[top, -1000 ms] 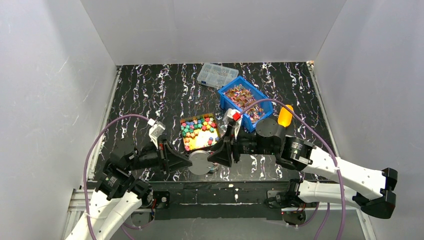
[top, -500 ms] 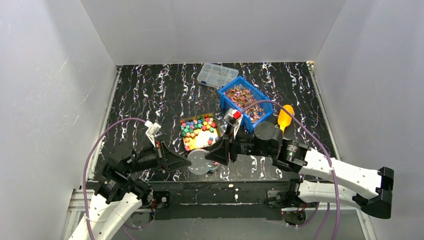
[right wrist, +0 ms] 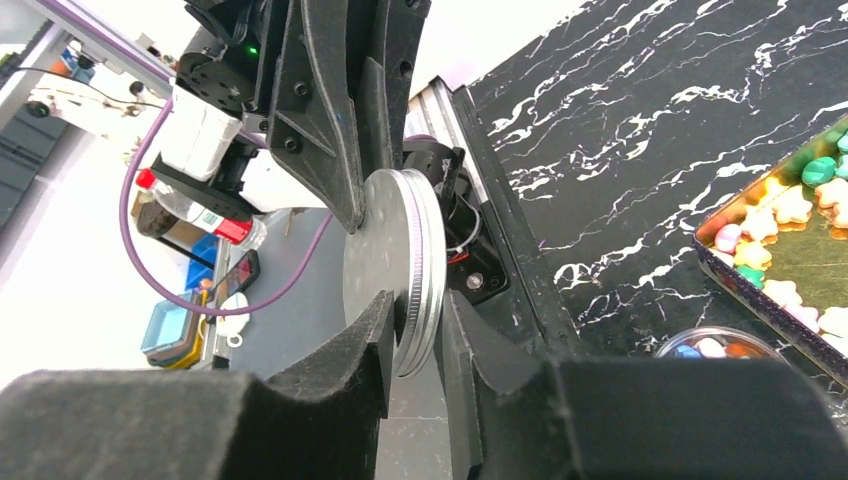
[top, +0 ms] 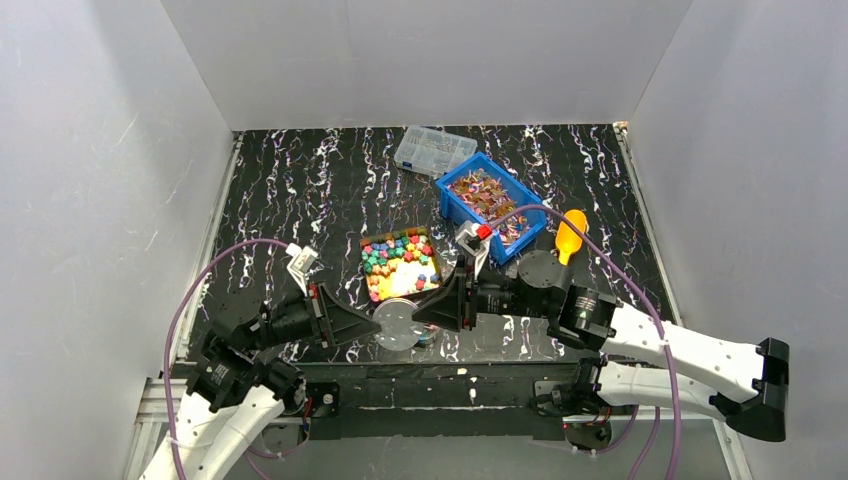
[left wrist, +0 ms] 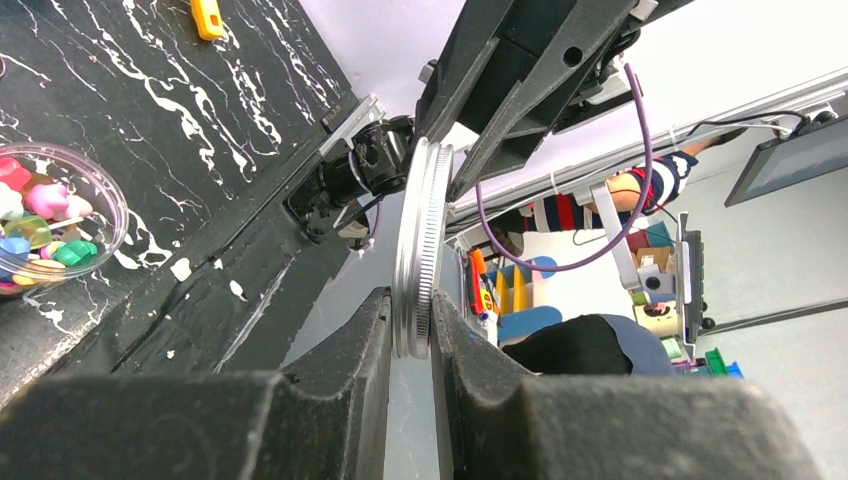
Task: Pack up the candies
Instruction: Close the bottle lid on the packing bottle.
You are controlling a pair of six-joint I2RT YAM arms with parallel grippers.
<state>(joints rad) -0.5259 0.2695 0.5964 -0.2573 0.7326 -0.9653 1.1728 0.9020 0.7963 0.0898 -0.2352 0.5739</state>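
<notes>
Black marbled worktop (top: 300, 190), white walls. Left pincer (left wrist: 410, 300) clenched on metal lid (left wrist: 420, 230), held on edge near front rim, prob. for a handover. Right pincer (right wrist: 415, 305) straddles same lid; can't tell if it's biting yet. Candies (top: 398, 262) sit in gold tray (top: 363, 242), blue bin (top: 445, 207) & small jar (left wrist: 60, 215). Vs 1 s back: right jaws narrowed, arm barely moved.
</notes>
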